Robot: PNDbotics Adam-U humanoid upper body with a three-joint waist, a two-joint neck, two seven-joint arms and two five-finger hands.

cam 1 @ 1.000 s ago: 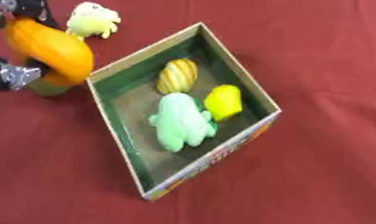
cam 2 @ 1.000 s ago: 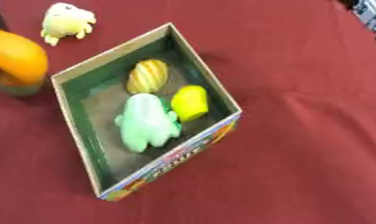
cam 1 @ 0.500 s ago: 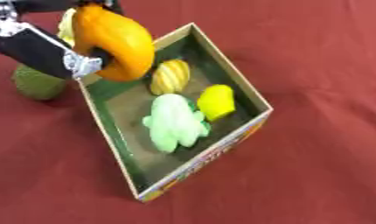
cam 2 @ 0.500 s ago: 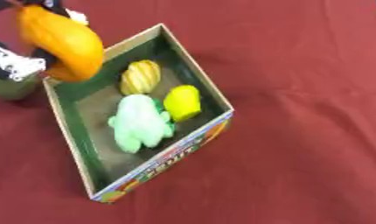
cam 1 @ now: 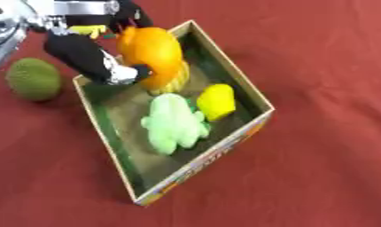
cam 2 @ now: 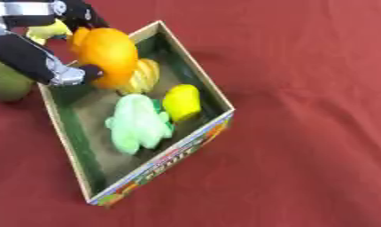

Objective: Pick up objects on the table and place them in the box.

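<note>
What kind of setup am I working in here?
Probably a staged tabletop for pick-and-place practice, not a real kitchen: a plain red cloth, one printed cardboard box, and toy-like items such as a green plush. The left hand is letting go of an orange object above the box.

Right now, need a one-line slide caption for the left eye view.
Left hand releases orange toy over box.

orange fruit (cam 1: pixel 151 51), pale green toy (cam 1: pixel 174 122); yellow lemon (cam 1: pixel 215 101)

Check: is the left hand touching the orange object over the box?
Touching. In the left eye view the left hand has fingers spread open at the orange object, letting it go above the box.
</note>
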